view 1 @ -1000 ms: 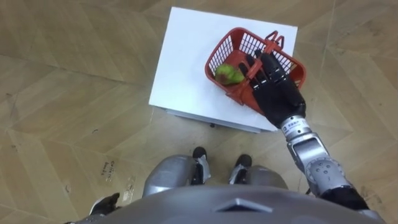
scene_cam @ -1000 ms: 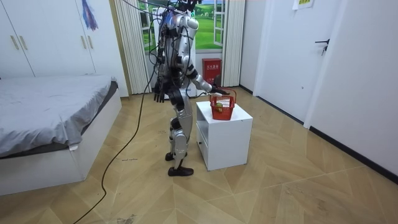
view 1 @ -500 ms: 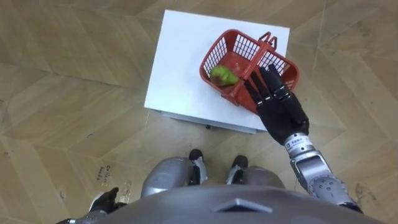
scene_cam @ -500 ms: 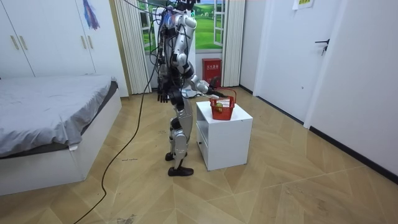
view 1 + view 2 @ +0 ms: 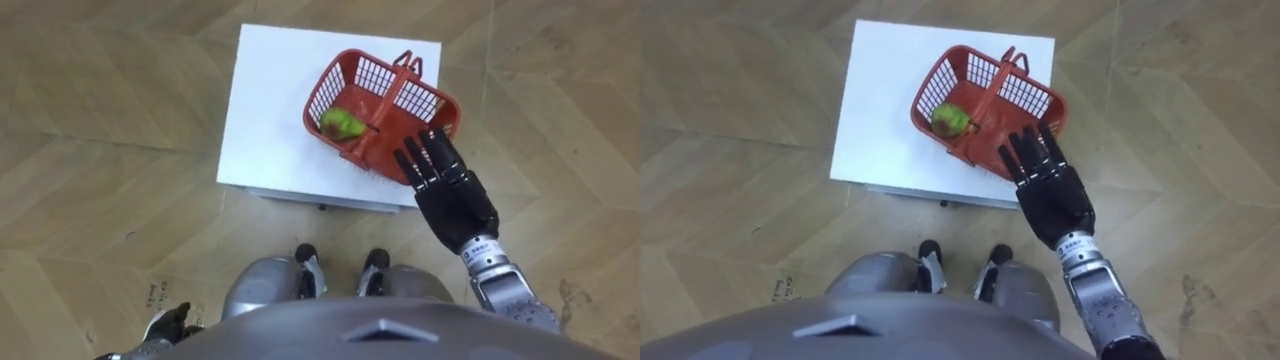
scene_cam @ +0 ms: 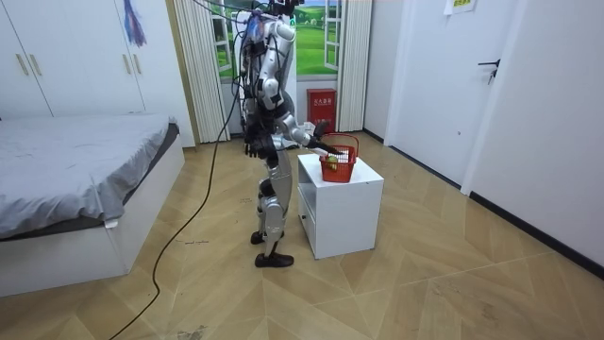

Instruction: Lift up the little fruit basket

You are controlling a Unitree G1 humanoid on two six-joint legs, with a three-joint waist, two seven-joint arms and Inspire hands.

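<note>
Red fruit basket [image 5: 375, 73], with a green fruit [image 5: 340, 123] inside, stands on the white bench [image 5: 265, 110], far right. Right hand [image 5: 455, 205], fingers straight and spread, grasping nothing, hovers over its near right rim.

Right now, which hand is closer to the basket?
The right hand, open, fingertips at the near rim of the red basket; the left hand hangs low by the hip.
</note>
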